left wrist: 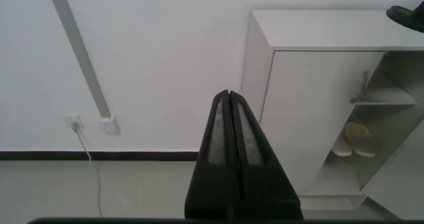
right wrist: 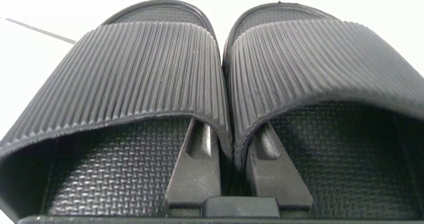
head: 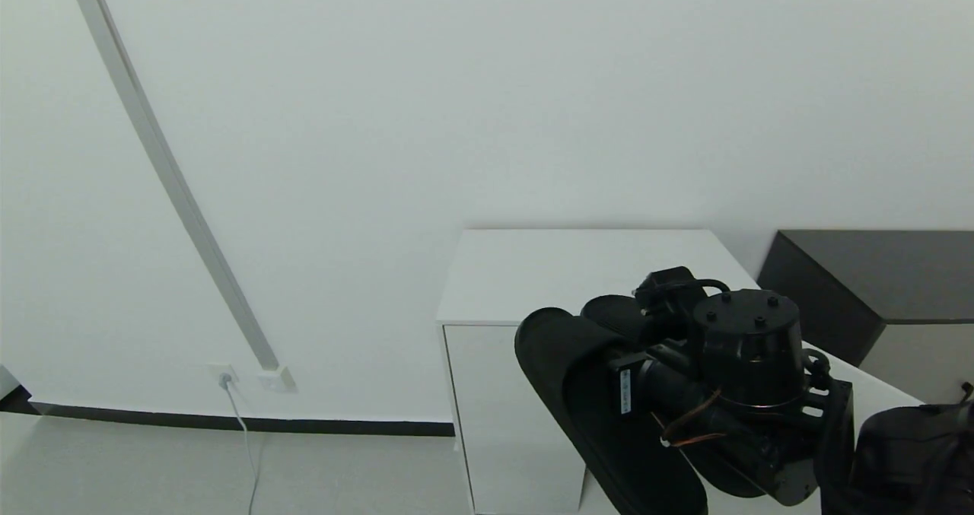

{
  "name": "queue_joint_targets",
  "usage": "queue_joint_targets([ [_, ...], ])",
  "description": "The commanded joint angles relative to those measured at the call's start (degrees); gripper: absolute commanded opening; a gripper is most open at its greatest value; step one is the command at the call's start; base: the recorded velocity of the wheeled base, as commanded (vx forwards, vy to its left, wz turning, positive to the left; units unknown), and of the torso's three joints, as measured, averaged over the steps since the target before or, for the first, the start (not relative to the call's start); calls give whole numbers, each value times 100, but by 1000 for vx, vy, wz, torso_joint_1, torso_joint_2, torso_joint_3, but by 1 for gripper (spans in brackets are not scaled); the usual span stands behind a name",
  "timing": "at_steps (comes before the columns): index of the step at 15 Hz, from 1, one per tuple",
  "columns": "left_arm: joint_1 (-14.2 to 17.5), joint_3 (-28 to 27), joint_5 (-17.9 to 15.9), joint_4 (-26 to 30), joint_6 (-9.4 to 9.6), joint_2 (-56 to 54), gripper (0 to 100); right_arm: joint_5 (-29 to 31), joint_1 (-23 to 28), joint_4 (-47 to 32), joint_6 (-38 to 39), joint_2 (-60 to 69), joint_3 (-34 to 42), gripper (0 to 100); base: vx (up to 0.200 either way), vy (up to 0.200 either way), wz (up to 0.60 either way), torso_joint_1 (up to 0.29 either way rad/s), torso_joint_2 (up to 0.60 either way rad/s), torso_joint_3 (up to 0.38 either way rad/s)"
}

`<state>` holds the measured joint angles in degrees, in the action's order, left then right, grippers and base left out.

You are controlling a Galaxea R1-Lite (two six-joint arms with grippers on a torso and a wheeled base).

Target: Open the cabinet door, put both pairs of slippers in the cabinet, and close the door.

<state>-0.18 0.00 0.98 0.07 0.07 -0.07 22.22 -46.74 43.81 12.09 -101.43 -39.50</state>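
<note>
Right wrist view: the right gripper (right wrist: 232, 168) has one finger inside each of the pair of black ribbed rubber slippers (right wrist: 152, 71), pinching their adjoining walls together. Head view places that pair lower right of centre, before the white box-shaped cabinet (head: 563, 271). The left gripper (left wrist: 229, 151) has its jaws pressed together; beyond it, a pale pair of slippers (left wrist: 356, 139) lies inside the open cabinet.

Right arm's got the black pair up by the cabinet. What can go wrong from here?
1. The right gripper pinches only the touching inner walls of the black slippers, so either one may slide out.
2. Pale slippers already sit in the cabinet below the shelf. The black pair might knock them or catch that shelf.
</note>
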Motion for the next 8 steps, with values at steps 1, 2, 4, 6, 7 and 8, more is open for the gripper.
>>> queue_joint_targets([
  [1, 1, 0, -1, 1, 1, 7, 0, 1, -2, 4, -5, -26, 3, 0, 0, -200, 0, 2, -2, 2],
  [2, 1, 0, -1, 1, 1, 7, 0, 1, -2, 4, 4, -26, 3, 0, 0, -200, 0, 7, -2, 2],
  [4, 1, 0, -1, 1, 1, 7, 0, 10, -2, 4, -5, -18, 21, 0, 0, -200, 0, 0, -2, 2],
  [6, 1, 0, -1, 1, 1, 7, 0, 1, -2, 4, -5, -18, 21, 0, 0, -200, 0, 5, 2, -5],
  [7, 9, 0, -1, 1, 1, 7, 0, 1, -2, 4, -5, -18, 30, 0, 0, -200, 0, 2, -2, 2],
  [8, 1, 0, -1, 1, 1, 7, 0, 1, -2, 4, -5, -18, 30, 0, 0, -200, 0, 2, -2, 2],
])
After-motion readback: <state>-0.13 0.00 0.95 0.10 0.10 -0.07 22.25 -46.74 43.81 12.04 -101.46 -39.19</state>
